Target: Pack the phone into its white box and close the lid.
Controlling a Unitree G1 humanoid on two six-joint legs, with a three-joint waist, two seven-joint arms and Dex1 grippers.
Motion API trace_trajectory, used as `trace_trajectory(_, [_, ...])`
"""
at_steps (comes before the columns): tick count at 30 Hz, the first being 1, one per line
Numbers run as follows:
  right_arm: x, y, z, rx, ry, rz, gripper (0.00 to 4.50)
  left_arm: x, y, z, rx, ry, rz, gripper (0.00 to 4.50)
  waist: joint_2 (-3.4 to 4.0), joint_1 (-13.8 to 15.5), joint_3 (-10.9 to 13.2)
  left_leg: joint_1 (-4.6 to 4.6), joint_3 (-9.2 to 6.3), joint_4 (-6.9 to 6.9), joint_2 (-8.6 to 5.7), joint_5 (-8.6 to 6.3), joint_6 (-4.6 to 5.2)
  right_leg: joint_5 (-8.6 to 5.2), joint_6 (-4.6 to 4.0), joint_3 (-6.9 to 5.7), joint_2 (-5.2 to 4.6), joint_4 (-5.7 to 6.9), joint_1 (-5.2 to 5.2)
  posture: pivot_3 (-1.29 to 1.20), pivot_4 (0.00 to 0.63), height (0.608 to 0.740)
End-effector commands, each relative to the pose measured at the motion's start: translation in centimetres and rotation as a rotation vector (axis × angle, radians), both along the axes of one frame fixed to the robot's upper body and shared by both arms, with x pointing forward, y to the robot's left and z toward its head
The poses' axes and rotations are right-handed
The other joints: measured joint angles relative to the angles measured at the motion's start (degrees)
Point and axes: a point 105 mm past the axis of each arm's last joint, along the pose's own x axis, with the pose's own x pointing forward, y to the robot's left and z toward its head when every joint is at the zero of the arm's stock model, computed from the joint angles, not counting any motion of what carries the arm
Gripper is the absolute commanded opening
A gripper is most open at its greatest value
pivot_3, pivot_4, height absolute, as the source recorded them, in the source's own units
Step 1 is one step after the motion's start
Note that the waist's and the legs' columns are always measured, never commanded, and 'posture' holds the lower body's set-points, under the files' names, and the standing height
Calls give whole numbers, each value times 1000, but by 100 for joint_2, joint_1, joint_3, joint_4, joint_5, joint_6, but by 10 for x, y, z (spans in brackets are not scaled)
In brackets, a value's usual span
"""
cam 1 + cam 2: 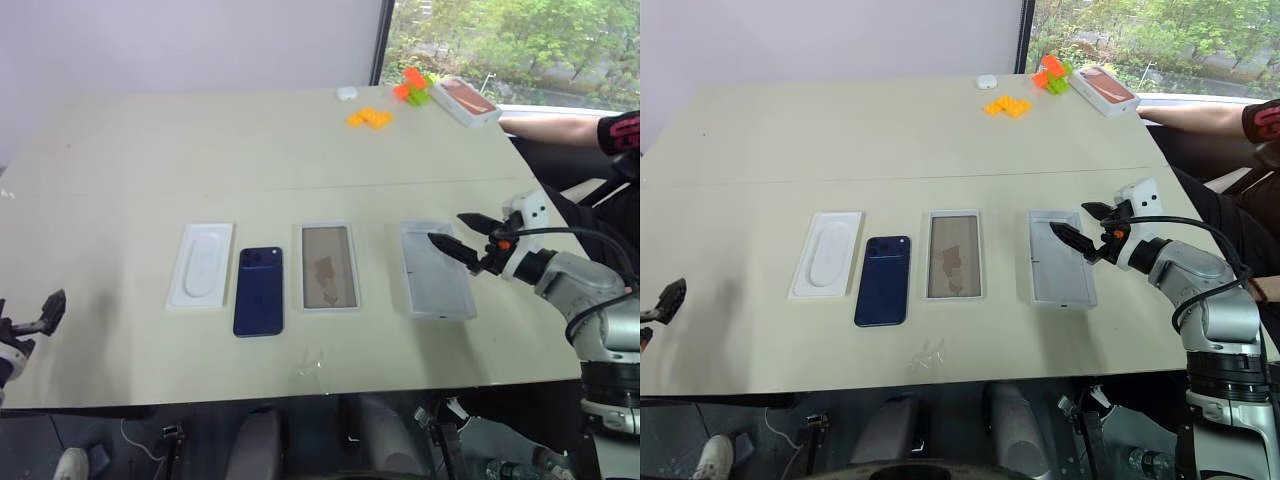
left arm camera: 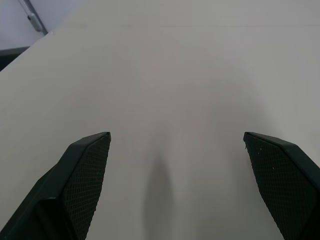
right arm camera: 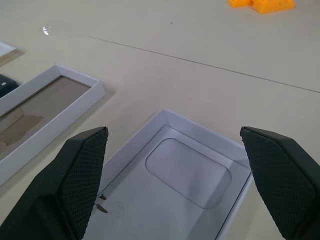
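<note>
Nearest the camera, the left gripper (image 1: 40, 315) hangs over the bare table (image 1: 300, 140) edge, jaws wide, holding nothing. Packing has not begun: the phone (image 1: 259, 291) lies flat between the recessed tray (image 1: 201, 265) and the white box (image 1: 329, 266). Above the lid (image 1: 435, 268), the right gripper (image 1: 462, 236) hovers, spread wide and empty.

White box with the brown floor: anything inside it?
No phone inside. The white box shows only its tan-brown floor with a paler patch. The phone lies on the table beside it. Nothing covers its floor.
</note>
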Motion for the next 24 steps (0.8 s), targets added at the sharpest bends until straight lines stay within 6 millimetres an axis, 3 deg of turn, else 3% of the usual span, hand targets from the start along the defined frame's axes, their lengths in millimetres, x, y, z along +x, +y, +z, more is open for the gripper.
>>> trace_trajectory(1, [-1,13,17,9,-59,56,4432,-1,-1,13,22,-41,-3,4500,0,-1,0,0,0,0,0,0,0,0,0,0,0,0,0,0,150,740])
trace_trajectory(8, [-4,24,25,12,-82,92,4432,1,-6,14,17,-42,-17,4500,0,-5,0,-1,1,0,0,0,0,0,0,1,0,0,0,0,150,740])
trace_trajectory(14, [-5,45,27,12,-94,150,4432,12,-22,11,-12,-57,-68,4500,0,-2,0,1,0,0,0,0,0,0,0,0,1,3,0,0,150,740])
trace_trajectory(19, [-9,78,35,-26,-141,231,4432,27,-52,-2,-97,-40,-172,4500,-1,-3,-1,1,1,3,0,0,0,2,0,1,0,6,0,0,150,740])
trace_trajectory(24, [-16,103,33,-34,-151,284,4432,39,-68,-5,-246,-57,-207,4500,-3,3,-3,-1,-5,4,0,0,0,4,2,-2,2,8,1,0,150,740])
